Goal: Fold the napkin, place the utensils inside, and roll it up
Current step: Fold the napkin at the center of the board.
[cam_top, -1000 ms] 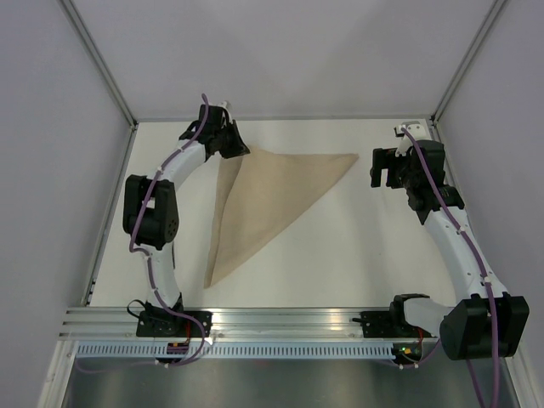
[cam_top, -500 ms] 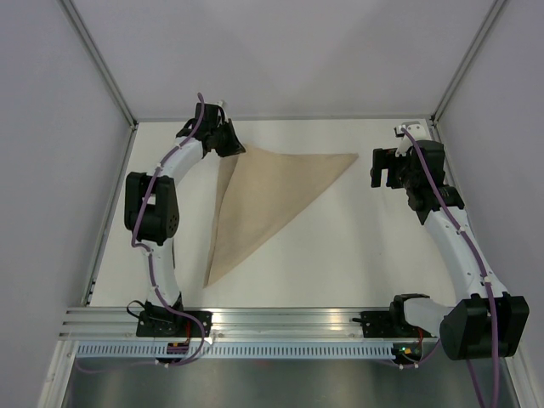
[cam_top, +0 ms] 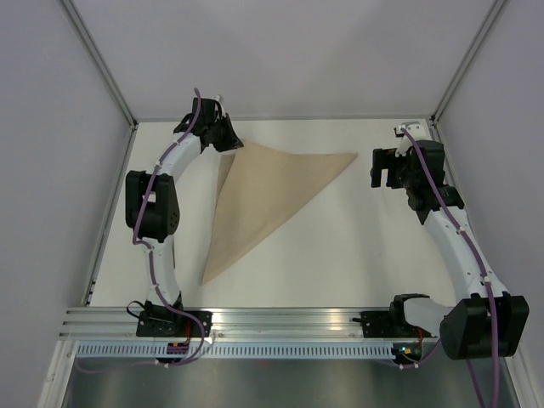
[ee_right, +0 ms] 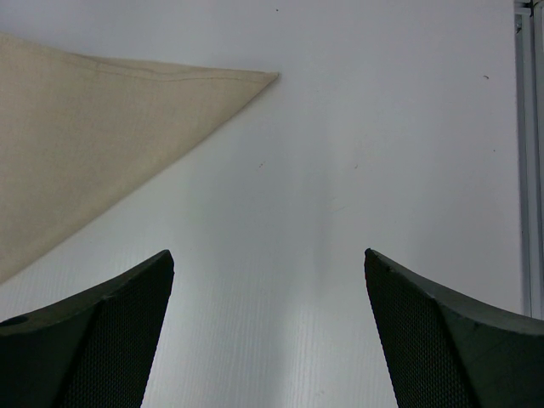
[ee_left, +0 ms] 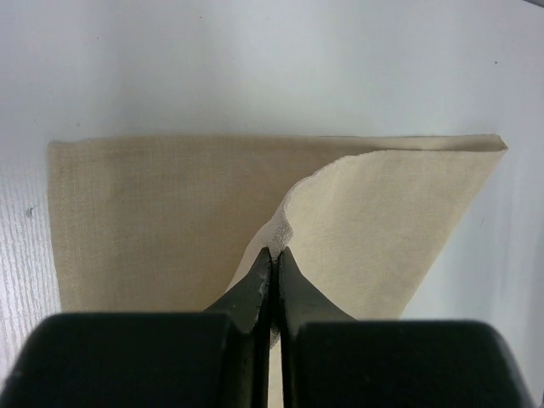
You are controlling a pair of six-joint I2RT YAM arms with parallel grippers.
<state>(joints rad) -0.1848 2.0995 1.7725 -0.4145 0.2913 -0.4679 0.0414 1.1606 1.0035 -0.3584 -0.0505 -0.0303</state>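
1. The left gripper point(ee_left: 274, 251) has its two black fingers pressed together on a lifted edge of the napkin point(cam_top: 272, 183), pinching a thin fold of the tan cloth.
2. In the left wrist view, the top layer curls up from the layer beneath it and rises into the closed fingertips. The lower layer lies flat.
3. This grip is at the napkin's far-left corner, close to the back edge of the counter point(cam_top: 357, 246), with the left arm stretched well forward to reach it.
4. The napkin lies as a folded triangle in the left and middle of the counter. One long point runs toward the near-left side and another points right.
5. The right gripper point(ee_right: 268, 255) hangs with its fingers spread wide and nothing between them.
6. It sits on the far-right side of the counter. The napkin's right-hand point is near it but clearly apart from it, up and to the left in the right wrist view.
7. A metal rail point(cam_top: 289, 319) runs along the near edge, where both arm bases are bolted.
8. Pale walls point(cam_top: 51, 127) close in the counter on the left, right and back.
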